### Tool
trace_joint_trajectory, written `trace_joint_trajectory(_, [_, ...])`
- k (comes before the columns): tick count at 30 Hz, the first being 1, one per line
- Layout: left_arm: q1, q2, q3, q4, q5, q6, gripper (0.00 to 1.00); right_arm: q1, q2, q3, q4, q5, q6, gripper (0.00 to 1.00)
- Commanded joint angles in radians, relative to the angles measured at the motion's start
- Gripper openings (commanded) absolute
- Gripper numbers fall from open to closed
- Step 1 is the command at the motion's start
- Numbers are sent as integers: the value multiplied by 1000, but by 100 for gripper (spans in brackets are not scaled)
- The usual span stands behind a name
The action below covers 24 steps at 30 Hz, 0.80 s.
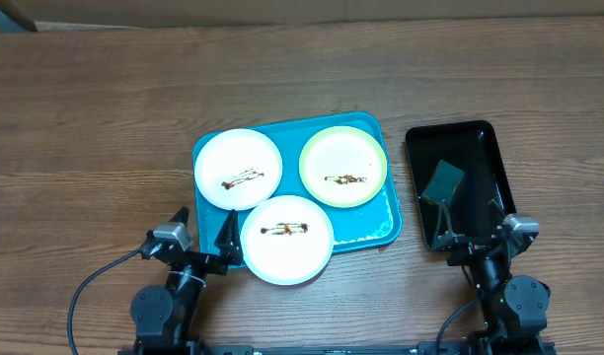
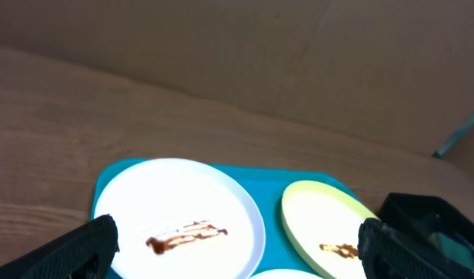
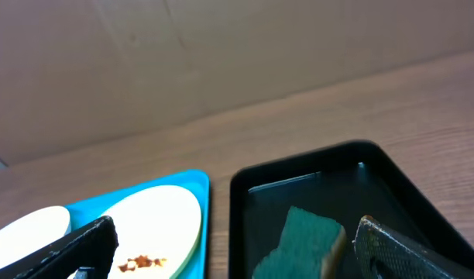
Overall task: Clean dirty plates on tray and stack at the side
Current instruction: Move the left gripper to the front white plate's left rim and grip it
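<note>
I am holding both arms low by the tabletop's near edge. Both end effectors are standing spread and gripping nothing: my left end effector (image 1: 205,229) is sitting just off the near-left corner of the turquoise tray (image 1: 386,225), and my right end effector (image 1: 470,225) is hovering over the near end of the black tray (image 1: 483,148). The turquoise tray is lying mid-tabletop, toward the near edge, and is carrying all three plates, each streaked with brown sauce.

The nearest white plate (image 1: 286,240) is worrying me most. It is hanging out over the tray's near rim, just beside my left fingers, so pressing on that unsupported part is likely to tip it, and a sideways brush is likely to slide it off. It is also crowding the far-left white plate (image 1: 238,169) and the green-rimmed plate (image 1: 343,166); I cannot tell whether the rims are overlapping, so lifting one is risking dragging a neighbour. Wiping with the dark green sponge (image 1: 445,181) while nothing is bracing the plate is likely to push it across the tray.

Only the overhead view is showing that overhang. My left wrist view is showing the two far plates but barely a sliver of the near one. My right wrist view is showing the sponge's thickness close up.
</note>
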Motion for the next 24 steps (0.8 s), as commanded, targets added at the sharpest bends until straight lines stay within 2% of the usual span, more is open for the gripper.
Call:
trace_joint_trajectory(1, [-5, 8, 113, -135, 10, -74, 100, -3, 46, 122, -93, 6, 29, 100])
trace_joint_trajectory(6, [-5, 123, 273, -291, 8, -7, 100, -3, 171, 288, -216, 5, 90, 100])
trace_joint_trajectory(12, [-5, 402, 521, -468, 8, 84, 100, -3, 386, 493, -395, -6, 102, 100])
trace_joint_trajectory(16, [-5, 612, 710, -653, 8, 87, 100, -3, 523, 614, -531, -12, 102, 100])
trace_joint_trajectory(21, [-5, 878, 985, -964, 8, 87, 100, -3, 726, 790, -716, -13, 101, 100])
trace_joint_trajectory(24, [-5, 1018, 1117, -1100, -3, 87, 100, -3, 831, 864, -766, -13, 101, 100])
